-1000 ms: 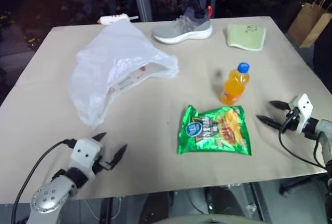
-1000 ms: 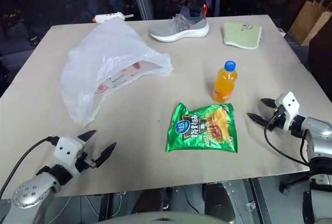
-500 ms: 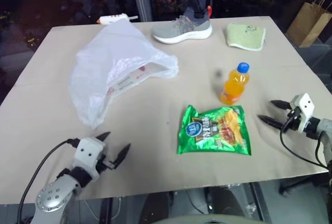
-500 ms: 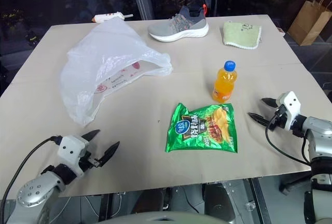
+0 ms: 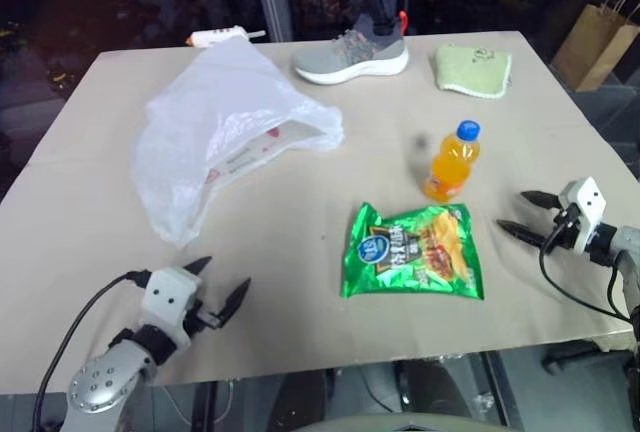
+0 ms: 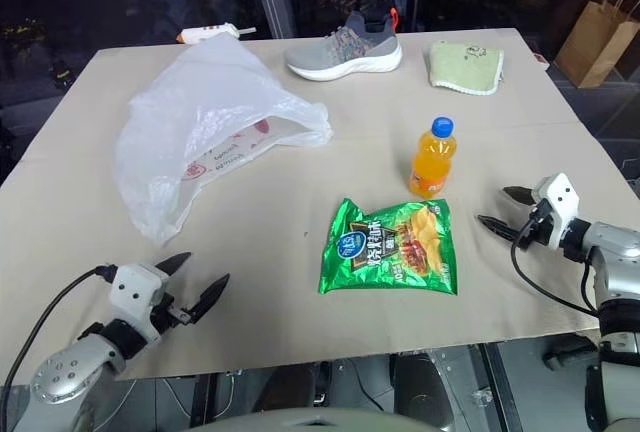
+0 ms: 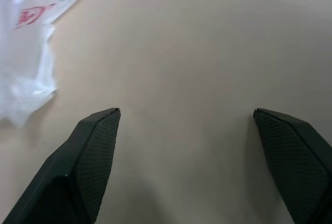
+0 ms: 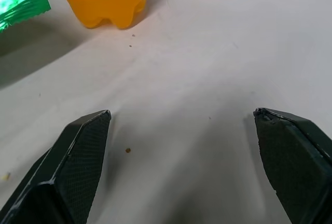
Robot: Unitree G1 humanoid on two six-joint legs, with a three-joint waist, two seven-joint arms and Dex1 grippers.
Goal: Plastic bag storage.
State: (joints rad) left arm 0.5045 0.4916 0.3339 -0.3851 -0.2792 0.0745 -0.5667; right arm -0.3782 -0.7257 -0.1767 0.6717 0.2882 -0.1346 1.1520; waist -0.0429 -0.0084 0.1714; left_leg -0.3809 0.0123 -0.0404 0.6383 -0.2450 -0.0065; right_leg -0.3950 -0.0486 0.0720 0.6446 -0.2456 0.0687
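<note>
Large, thin, translucent white crinkly plastic bag [image 5: 225,127] with red printing lying loose and puffed at ten o'clock on beige worktop [image 5: 300,252], untouched. Left claw [image 5: 218,285] at seven o'clock, fingers wide apart, empty, just short of bag's near end; likely staged for a first grasp. Right claw [image 5: 520,214] at four o'clock, likewise apart and empty, near orange soda bottle [image 5: 452,161]. Dark glazing beyond worktop.

Left claw [image 5: 218,284] nudged slightly to the right on the table [image 5: 300,342], jaws spread
</note>
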